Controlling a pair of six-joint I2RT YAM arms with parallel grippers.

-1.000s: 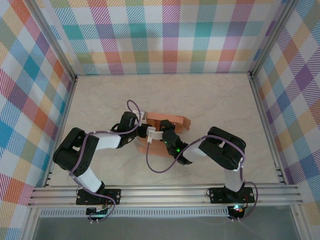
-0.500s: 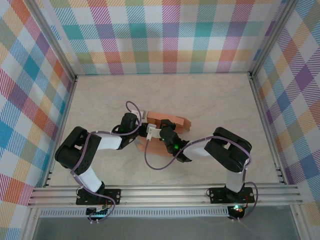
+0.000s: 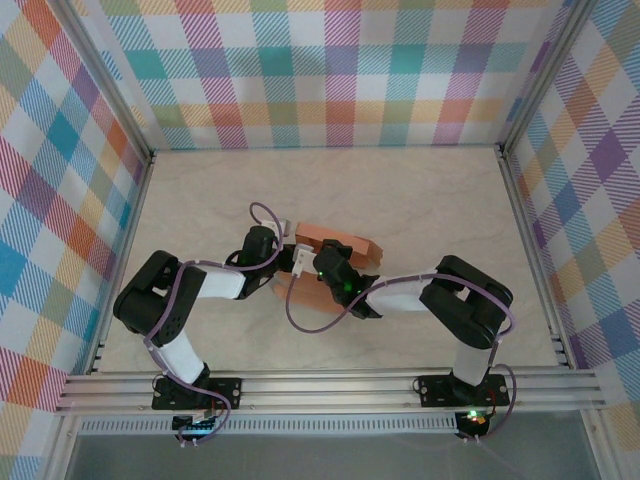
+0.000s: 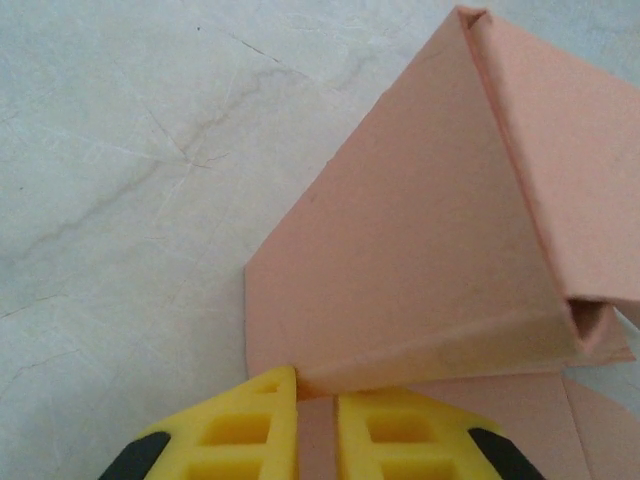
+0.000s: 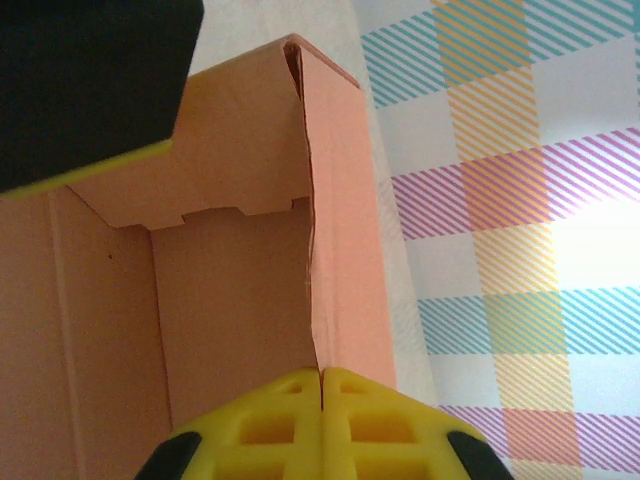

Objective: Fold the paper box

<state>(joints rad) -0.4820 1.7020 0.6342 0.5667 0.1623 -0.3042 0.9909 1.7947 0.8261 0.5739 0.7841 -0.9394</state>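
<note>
The paper box (image 3: 345, 243) is salmon-orange card, half folded, at the middle of the table. In the left wrist view one folded-over wall of the box (image 4: 420, 250) stands up from the flat sheet. My left gripper (image 4: 318, 385) has its yellow fingers almost together, and the wall's lower corner sits between the tips. In the right wrist view I look into the box (image 5: 230, 300) with its notched flap. My right gripper (image 5: 322, 372) is shut on the edge of an upright wall. From above, the left gripper (image 3: 285, 255) and the right gripper (image 3: 308, 265) meet at the box's left end.
Plaid walls (image 3: 330, 80) close in the marble-look table (image 3: 430, 200) on three sides. An aluminium rail (image 3: 330, 390) runs along the near edge. Purple cables (image 3: 300, 320) loop beside both arms. A black, yellow-edged part of the other arm (image 5: 90, 90) hangs over the box.
Both grippers have turned a little but stayed nearly in place at the box's left end. The right arm's elbow has swung to the right, and the box's far wall stands straighter.
</note>
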